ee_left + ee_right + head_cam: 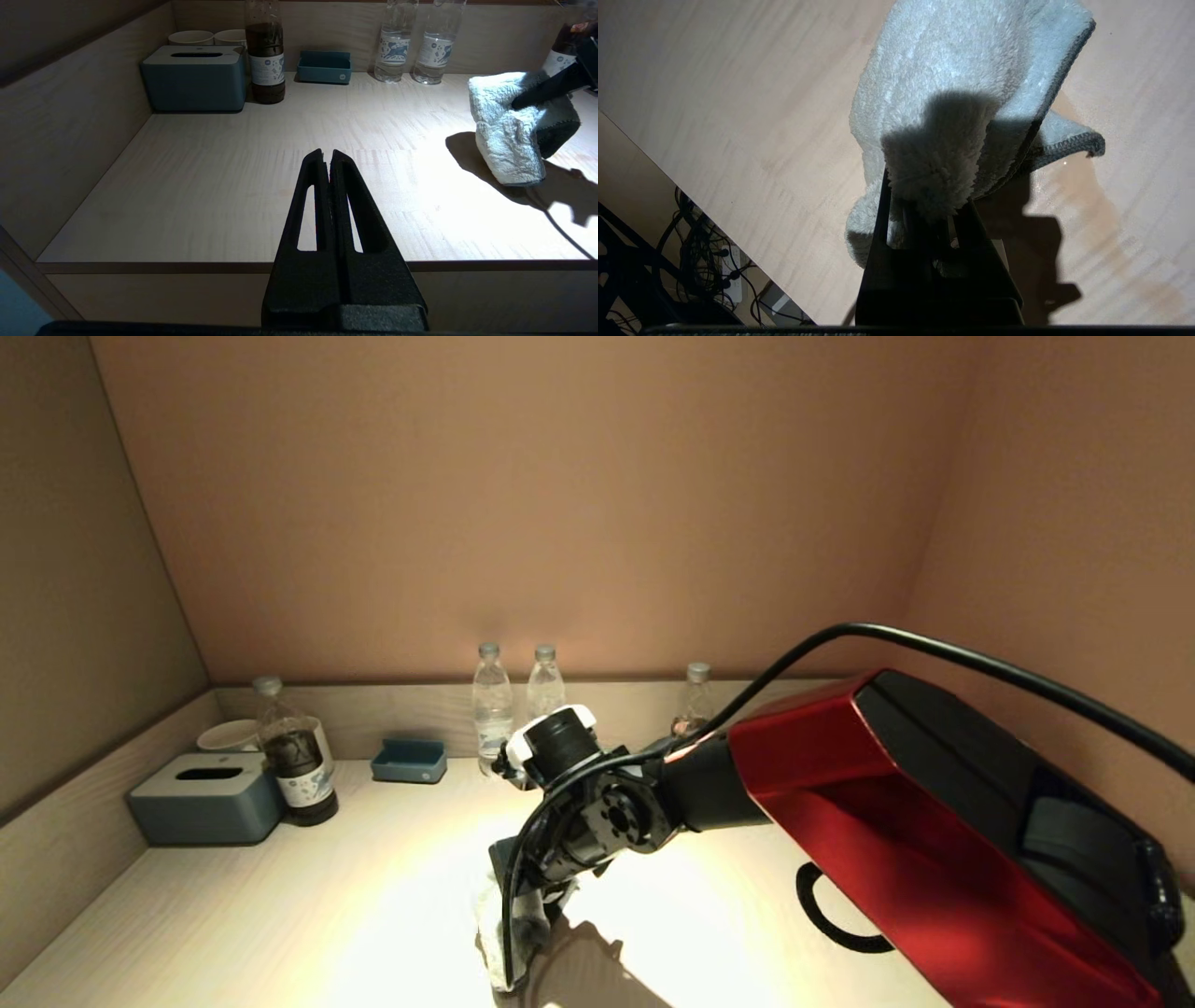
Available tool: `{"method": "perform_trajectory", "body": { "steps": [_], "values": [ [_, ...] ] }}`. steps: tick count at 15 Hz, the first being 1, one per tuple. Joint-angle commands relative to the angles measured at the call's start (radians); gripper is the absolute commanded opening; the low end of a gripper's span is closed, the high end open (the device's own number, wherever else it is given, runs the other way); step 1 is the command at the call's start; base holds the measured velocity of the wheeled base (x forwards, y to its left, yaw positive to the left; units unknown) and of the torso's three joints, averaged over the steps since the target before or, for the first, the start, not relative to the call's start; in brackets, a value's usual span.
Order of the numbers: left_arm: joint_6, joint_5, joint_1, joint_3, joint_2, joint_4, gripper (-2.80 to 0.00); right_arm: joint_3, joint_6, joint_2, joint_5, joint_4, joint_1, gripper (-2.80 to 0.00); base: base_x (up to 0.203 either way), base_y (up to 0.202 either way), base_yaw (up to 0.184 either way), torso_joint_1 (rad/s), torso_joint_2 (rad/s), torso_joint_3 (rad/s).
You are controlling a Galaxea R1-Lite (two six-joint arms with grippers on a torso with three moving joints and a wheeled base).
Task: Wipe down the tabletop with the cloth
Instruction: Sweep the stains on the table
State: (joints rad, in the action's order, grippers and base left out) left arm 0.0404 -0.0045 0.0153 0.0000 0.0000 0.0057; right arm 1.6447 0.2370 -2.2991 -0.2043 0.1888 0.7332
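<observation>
A pale wood tabletop (pixel 280 896) sits in a tan-walled alcove, brightly lit at its middle. Along the back edge, from the robot's left: a grey-blue tissue box (pixel 207 797) with cups (pixel 229 735) behind it, a dark bottle (pixel 297 758) just beside the box, a small blue tray (pixel 409 761), two clear water bottles (pixel 492 706) side by side, and one more bottle (pixel 695 702) further right, half hidden by the arm.

Right arm is the one at work! Its red link fills the right of the head view, reaching in toward the centre. The right gripper (pixel 927 205) is pinching the cloth (pixel 952 88), fluffy pale fabric bunched between the black fingers (pixel 882 219). The cloth hangs down from the grip near the front-centre of the tabletop, its lower end at the wood; the left wrist view shows it draped with a dark shadow on the wood beside it. A darker patch shows on the wood beside the cloth in the right wrist view.

The left gripper (pixel 329 156) is parked off the front edge of the table, fingers pressed together, holding nothing, well apart from the cloth.
</observation>
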Motion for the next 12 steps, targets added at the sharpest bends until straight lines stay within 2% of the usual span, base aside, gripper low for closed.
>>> {"method": "perform_trajectory", "body": {
  "steps": [1,4,7,12],
  "values": [
    [0.001,0.0,0.0,0.0,0.0,0.0,-2.8,0.05,0.001,-0.039,-0.001,0.069,0.002,-2.8,0.0,0.0,0.0,0.0,0.0,0.0],
    [0.001,0.0,0.0,0.0,0.0,0.0,-2.8,0.197,0.001,-0.092,0.002,0.162,0.002,-2.8,0.0,0.0,0.0,0.0,0.0,0.0],
    [0.001,0.0,0.0,0.0,0.0,0.0,-2.8,0.282,-0.023,-0.135,0.005,0.246,0.008,-2.8,0.0,0.0,0.0,0.0,0.0,0.0],
    [0.001,0.0,0.0,0.0,0.0,0.0,-2.8,0.284,-0.086,-0.119,0.005,0.251,0.054,-2.8,0.0,0.0,0.0,0.0,0.0,0.0]
  ]
}}
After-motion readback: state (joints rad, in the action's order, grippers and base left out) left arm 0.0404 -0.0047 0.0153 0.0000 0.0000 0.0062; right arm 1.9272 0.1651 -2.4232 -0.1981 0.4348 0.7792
